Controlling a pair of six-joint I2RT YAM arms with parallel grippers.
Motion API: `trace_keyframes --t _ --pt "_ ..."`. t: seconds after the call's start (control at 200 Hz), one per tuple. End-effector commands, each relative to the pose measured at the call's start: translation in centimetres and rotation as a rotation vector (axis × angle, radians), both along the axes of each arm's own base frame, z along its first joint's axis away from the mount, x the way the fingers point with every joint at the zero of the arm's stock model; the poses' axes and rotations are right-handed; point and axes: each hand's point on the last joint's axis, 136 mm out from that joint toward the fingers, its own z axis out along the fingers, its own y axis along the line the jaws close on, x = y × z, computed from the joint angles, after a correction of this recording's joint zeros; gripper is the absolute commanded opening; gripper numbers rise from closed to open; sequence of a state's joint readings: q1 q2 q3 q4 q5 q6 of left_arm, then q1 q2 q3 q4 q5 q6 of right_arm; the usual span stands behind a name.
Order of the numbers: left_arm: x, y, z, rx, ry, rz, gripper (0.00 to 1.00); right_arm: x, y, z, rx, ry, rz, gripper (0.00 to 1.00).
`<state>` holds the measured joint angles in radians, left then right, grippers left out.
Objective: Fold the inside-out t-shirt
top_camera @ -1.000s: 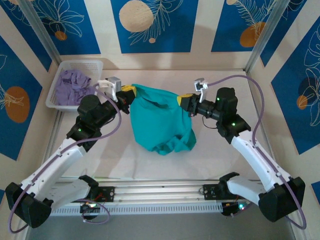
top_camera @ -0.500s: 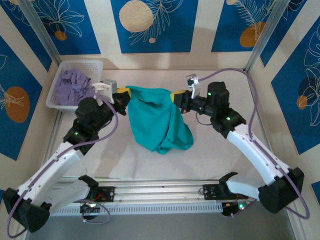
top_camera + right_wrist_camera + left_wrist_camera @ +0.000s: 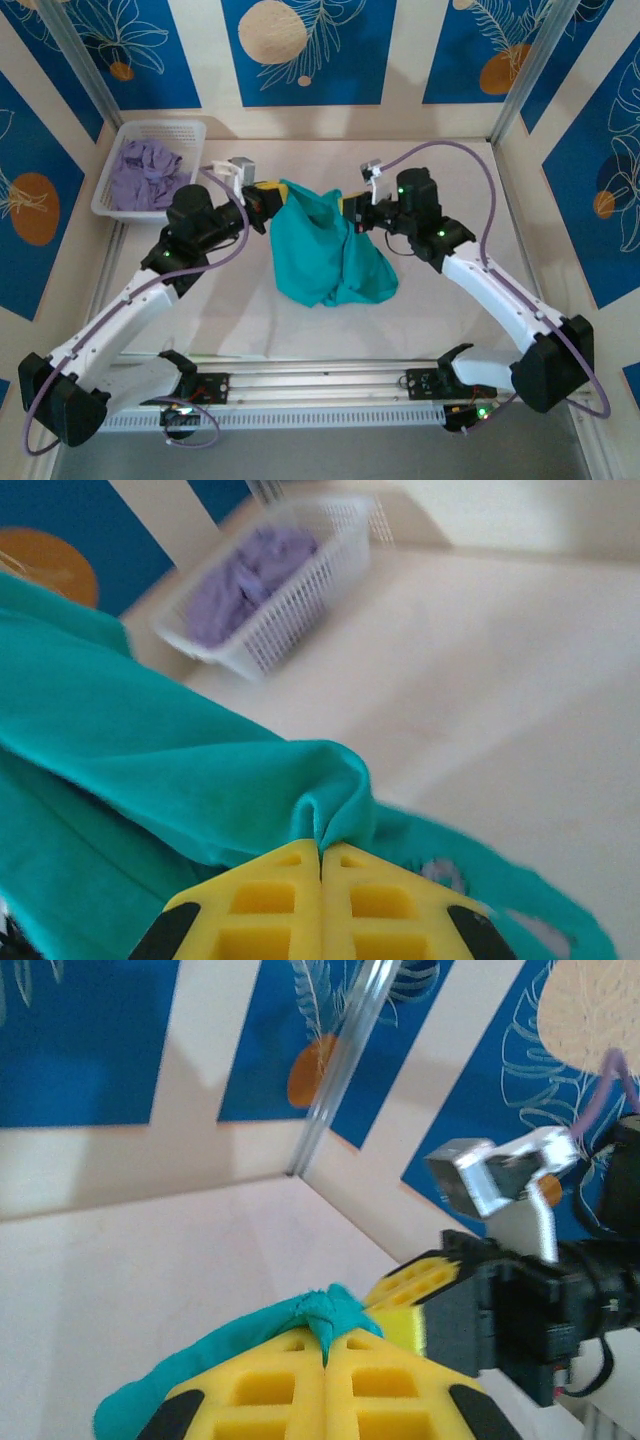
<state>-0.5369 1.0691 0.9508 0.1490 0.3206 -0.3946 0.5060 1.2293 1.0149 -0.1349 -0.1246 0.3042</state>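
Left gripper [image 3: 268,196] and right gripper [image 3: 349,207] are both clamped tight on the teal t-shirt [image 3: 325,255], fabric sagging bunched between them.

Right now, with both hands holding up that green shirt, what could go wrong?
1. Each hand pinches only a small fold at its very tip: the left hand or the right hand could let the t-shirt slip out if it is pulled.
2. The shirt hangs bunched between them, its lower part crumpled on the table. Laid down like this, it would likely land wrinkled, not flat.
3. The two hands are close together, so they might bump.
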Motion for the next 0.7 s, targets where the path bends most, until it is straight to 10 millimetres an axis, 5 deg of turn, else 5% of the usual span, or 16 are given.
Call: trace_keyframes --t 0.0,0.19,0.375,0.57,0.695 --pt "-1.6 -1.0 -0.9 -0.011 0.023 -0.102 0.0 -0.4 -0.8 -3.4 -0.112 0.034 -0.024 0.05" --pt "-2.3 -1.4 -4.1 0.006 0.103 -0.145 0.0 -1.8 -2.3 -5.6 -0.289 -0.037 -0.05 0.21" --pt "-2.6 -1.4 -4.6 0.005 0.115 -0.152 0.0 -4.5 -2.6 -3.9 -0.318 -0.24 -0.041 0.36" --pt "-2.5 -1.5 -4.5 -0.001 0.115 -0.155 0.0 -8.1 0.3 -3.1 -0.197 -0.364 0.116 0.38" --pt "-2.4 -1.5 -4.5 -0.001 0.116 -0.152 0.0 -8.1 2.0 -3.6 -0.21 -0.38 0.153 0.37"
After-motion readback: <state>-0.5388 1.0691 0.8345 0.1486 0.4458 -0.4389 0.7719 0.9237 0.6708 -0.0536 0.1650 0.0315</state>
